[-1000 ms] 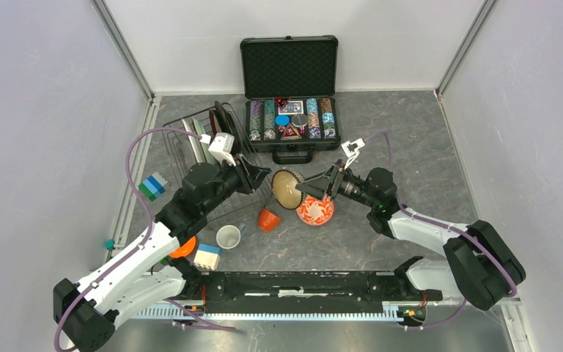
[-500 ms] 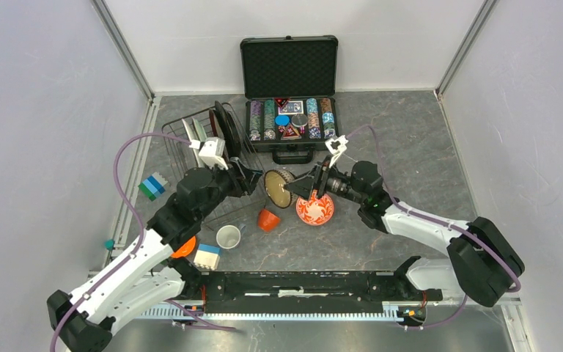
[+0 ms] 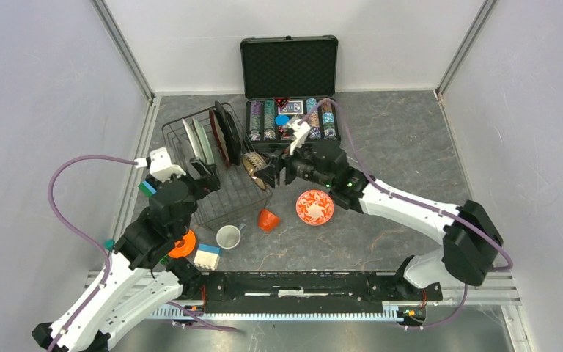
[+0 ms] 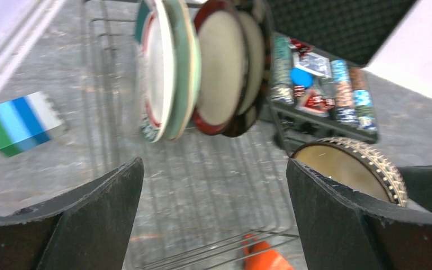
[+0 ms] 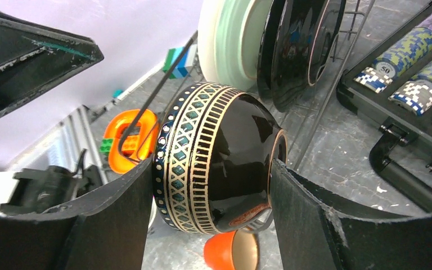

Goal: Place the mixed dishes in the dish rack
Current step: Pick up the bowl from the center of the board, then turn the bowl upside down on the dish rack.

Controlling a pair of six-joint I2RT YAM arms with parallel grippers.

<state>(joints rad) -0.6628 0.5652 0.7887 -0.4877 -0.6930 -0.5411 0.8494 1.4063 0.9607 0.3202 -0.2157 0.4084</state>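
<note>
The right pincer (image 5: 211, 174) grips the bowl (image 5: 202, 140) tipped on edge at the rack's (image 3: 227, 198) right side, likely to slot it beside the standing plates (image 3: 212, 136); the left pincer (image 4: 214, 169) hangs wide, empty, over the rack's near-left corner, giving room.

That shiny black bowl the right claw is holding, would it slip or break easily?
Probably slippery: the bowl has a glossy glaze that mirrors its surroundings. It looks like rigid ceramic, so it would likely chip if dropped. The right gripper pinches its rounded body, so it could pivot or squirt out.
</note>
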